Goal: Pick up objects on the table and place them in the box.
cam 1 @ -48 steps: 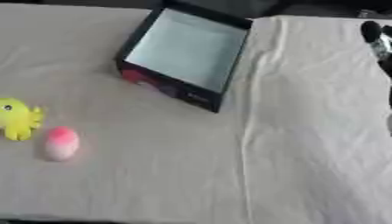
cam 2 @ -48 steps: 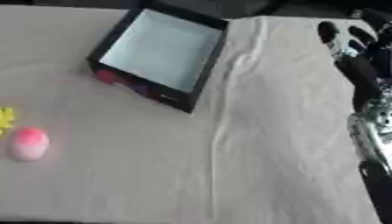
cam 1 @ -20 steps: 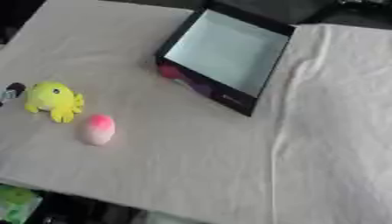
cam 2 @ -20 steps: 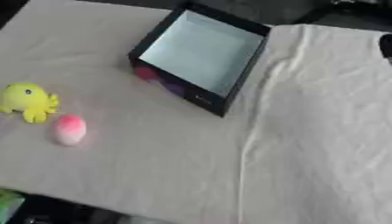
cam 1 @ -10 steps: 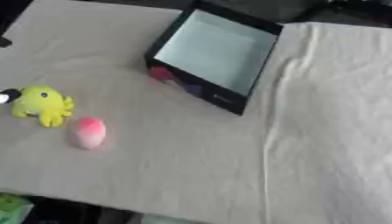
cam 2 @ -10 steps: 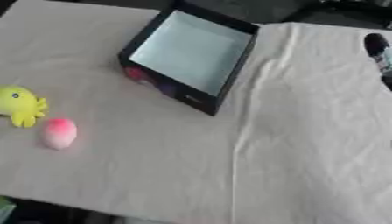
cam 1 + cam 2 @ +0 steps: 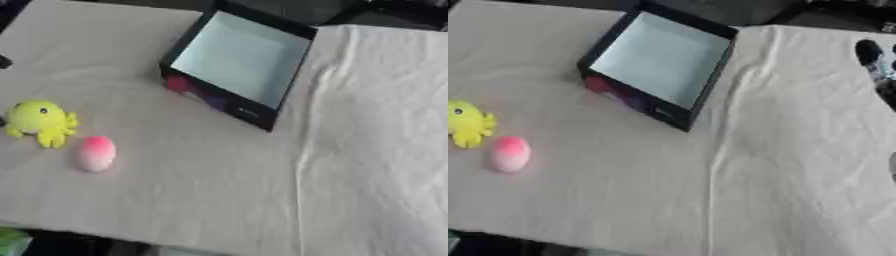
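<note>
A black box (image 7: 220,104) with a pale inside stands open at the table's far middle, turned at an angle, with nothing in it. A yellow octopus toy (image 7: 39,120) lies near the left edge. A pink egg-shaped thing (image 7: 95,153) lies just to its right and a little nearer. A black and silver part of my right hand (image 7: 873,56) shows at the right edge, far from both things. A small dark shape (image 7: 4,62) at the left edge, above the octopus, may be part of my left hand.
A white cloth (image 7: 367,150) covers the table, with a long crease running down from the box's right corner. The table's near edge (image 7: 175,240) crosses the bottom left, with something green below it in the corner.
The head has tilted and turned, so the whole picture has shifted. The toys and the box keep their places on the cloth. Less of my right hand shows than 2.4 s ago.
</note>
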